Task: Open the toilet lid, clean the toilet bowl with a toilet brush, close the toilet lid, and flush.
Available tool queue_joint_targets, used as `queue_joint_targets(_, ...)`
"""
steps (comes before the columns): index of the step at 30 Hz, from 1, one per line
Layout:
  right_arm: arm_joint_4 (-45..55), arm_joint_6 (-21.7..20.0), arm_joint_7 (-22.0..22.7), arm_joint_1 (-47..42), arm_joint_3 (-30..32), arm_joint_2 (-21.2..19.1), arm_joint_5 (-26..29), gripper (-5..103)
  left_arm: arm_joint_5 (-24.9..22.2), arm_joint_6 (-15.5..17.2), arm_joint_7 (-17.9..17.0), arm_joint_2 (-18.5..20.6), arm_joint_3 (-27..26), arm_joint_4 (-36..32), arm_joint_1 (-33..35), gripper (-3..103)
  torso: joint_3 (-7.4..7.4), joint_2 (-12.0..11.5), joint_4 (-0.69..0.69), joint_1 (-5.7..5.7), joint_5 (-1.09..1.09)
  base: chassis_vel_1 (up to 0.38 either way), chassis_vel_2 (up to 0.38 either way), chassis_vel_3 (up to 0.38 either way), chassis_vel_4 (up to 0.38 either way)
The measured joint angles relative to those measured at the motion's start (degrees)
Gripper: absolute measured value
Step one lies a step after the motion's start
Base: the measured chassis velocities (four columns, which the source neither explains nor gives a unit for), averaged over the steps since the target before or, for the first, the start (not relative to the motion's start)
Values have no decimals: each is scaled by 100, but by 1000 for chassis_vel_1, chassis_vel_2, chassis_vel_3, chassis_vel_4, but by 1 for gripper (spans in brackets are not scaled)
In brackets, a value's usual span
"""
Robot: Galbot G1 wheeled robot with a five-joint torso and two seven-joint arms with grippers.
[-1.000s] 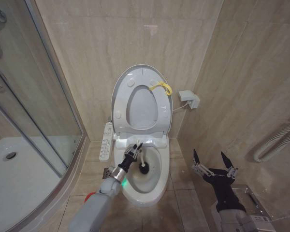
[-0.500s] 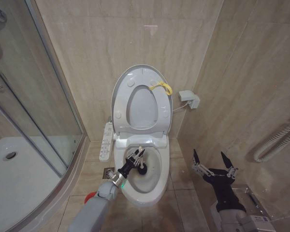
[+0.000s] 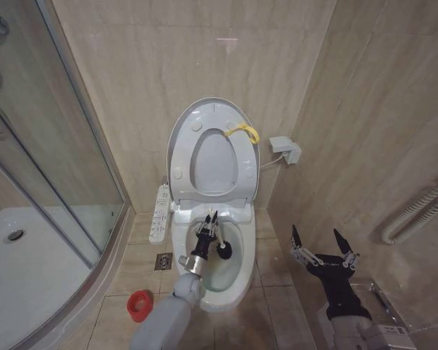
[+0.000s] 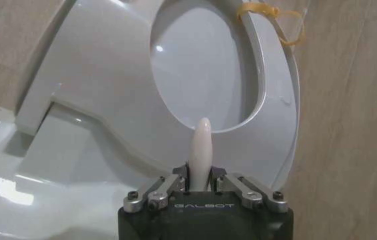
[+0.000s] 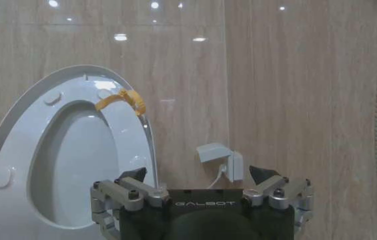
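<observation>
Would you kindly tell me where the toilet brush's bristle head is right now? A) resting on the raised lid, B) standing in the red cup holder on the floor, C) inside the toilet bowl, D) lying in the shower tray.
C: the left gripper holds the toilet brush with its dark head down inside the toilet bowl, while the red cup holder stands on the floor.

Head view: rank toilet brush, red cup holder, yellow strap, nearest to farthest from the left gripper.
1. toilet brush: held in the left gripper, over the toilet bowl.
2. yellow strap: up on the raised toilet lid.
3. red cup holder: on the floor, robot's left.
</observation>
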Motion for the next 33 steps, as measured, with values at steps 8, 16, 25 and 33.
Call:
queue_joint_targets(8,0,0,-1,0,0,0,0,100,-529,616,140,585,94,-838,155,20,1,0,-4,0,-2,0,0,0,0)
queue_joint_targets(16,0,0,0,0,0,0,0,100,-879,824,242,630,56,-924,217,20,0,0,-3,0,-2,0,0,0,0)
queue_joint_targets(25,0,0,0,0,0,0,0,100,805,-3,897,272,-405,35,-106,20,1,0,-4,1,-2,0,0,0,0)
queue_joint_targets(33,0,0,0,0,0,0,0,100,102,7,39,-120,-275,45,-136,20,1,0,-3,0,-1,0,0,0,0)
